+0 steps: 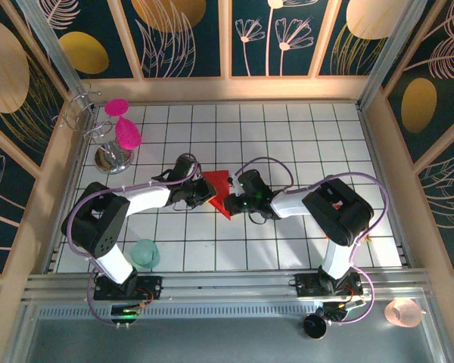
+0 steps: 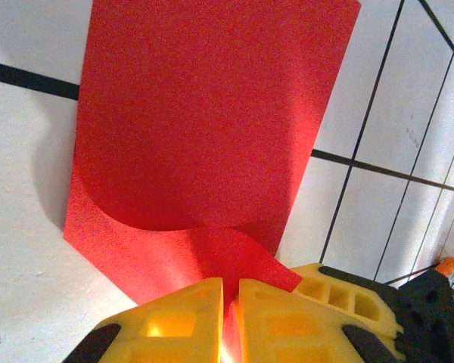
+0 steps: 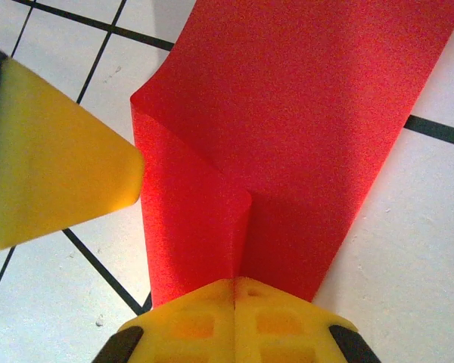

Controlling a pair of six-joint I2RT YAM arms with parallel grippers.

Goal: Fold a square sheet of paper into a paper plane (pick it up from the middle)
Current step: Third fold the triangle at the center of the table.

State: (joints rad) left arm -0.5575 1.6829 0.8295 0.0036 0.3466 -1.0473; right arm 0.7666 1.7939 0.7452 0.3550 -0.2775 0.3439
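You have one white tiled surface (image 1: 287,136) in front of you, and two arms reach in over it from the near edge: the left arm (image 1: 136,200) and the right arm (image 1: 318,200), bent toward each other so that their ends meet near the middle. Between them is the one square sheet of paper (image 1: 218,187), bright red and partly folded, showing from above as a pointed shape with its tip toward the near edge. At the far left two magenta goblets (image 1: 128,134) hang on one wire stand (image 1: 110,157). One teal cup (image 1: 145,252) stands by the left arm's base, and one pale pink cup (image 1: 403,311) sits off the tiles at the near right. Your left tool (image 2: 230,291) is narrowed to a slit. The sheet's near edge curls up off the surface and runs in between its yellow fingers, but it is not yet pinching the paper, while the rest of the sheet lies flat on the tiles beyond. Your right tool (image 3: 234,291) has its fingers pressed together, and the sheet's raised fold runs straight into their seam, so it grips the paper. In the right wrist view one more yellow wedge (image 3: 60,151) comes in from the left, with its tip just at the sheet's folded edge.
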